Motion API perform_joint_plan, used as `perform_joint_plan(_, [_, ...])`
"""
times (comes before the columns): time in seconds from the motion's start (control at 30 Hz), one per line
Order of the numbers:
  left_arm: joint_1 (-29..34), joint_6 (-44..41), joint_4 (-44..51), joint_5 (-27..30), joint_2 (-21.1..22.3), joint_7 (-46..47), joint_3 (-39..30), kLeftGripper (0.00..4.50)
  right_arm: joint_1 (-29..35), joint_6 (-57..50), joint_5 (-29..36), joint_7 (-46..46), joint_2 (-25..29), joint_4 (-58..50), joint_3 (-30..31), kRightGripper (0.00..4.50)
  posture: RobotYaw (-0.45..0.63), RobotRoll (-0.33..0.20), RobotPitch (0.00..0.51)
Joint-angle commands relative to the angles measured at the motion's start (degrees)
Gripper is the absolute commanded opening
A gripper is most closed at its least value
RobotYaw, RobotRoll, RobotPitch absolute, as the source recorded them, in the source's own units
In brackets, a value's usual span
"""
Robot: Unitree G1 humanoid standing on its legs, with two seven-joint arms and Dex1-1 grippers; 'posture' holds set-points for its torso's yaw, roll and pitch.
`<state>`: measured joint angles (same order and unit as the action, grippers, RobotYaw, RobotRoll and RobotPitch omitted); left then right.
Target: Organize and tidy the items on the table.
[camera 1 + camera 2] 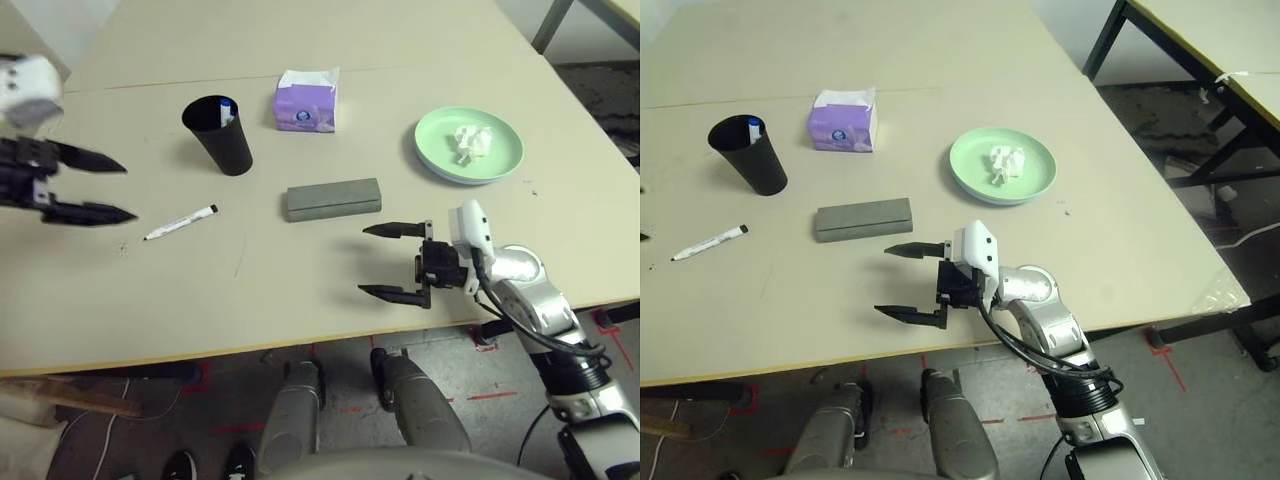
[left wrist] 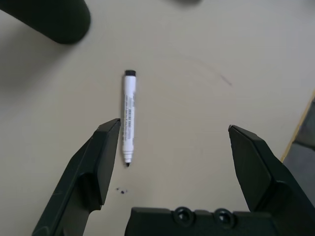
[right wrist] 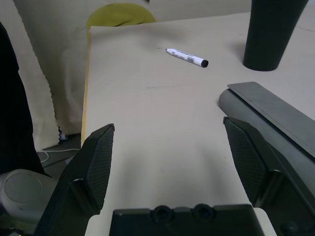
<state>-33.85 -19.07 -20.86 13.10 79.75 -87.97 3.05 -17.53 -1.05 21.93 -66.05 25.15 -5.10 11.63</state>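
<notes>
White plastic marker with black cap point(image 1: 181, 222) lies loose on the beige counter point(image 1: 300, 290), at seven o'clock of the black cup point(image 1: 220, 135). Left gripper point(image 1: 108, 187), fingers wide, empty. Recommend straddling mid-barrel squarely before closing.

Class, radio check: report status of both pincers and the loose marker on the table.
Left pincer open, empty. Right pincer open, empty, near grey glasses case. Black-capped marker lying loose beside black cup. Nothing blocking it.

A lab or test room: plain beige table point(image 1: 1120, 230), a second dark-legged table point(image 1: 1200, 40) beside it, bare grey floor point(image 1: 1200, 400) with red tape marks point(image 1: 1165, 355) (loose cables too).
</notes>
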Motion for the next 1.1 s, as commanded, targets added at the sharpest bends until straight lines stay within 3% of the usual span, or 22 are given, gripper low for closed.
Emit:
perform_joint_plan(0.03, [3.39,5.83,-3.7,-3.8,-0.83,4.25,-1.36,4.45,1.33,-0.44,-0.37,0.54,0.7,-1.52,0.0,4.5,-0.13,0.0,0.231])
perform_joint_plan(0.33, [3.35,11.4,-9.4,-6.71,-7.77,13.7,-2.68,4.45,1.03,-1.09,-0.32,1.24,0.61,-2.08,0.64,4.5,-0.13,0.0,0.226])
perform_joint_plan(0.77, [0.16,12.23,-11.44,-8.96,-15.88,18.67,-2.06,4.45,1.27,-1.63,-0.43,1.86,0.78,-2.96,0.78,4.5,-0.15,0.0,0.216])
perform_joint_plan(0.93, [-1.65,12.92,-13.89,-9.96,-17.23,21.11,-2.57,4.45,1.52,-1.72,-0.37,2.01,1.05,-3.23,0.57,4.5,-0.15,0.0,0.211])
perform_joint_plan(1.1, [0.44,12.28,-13.07,-9.85,-17.15,21.53,-2.53,4.45,1.27,-2.1,-0.13,2.19,1.26,-3.68,0.35,4.5,-0.15,0.0,0.209])
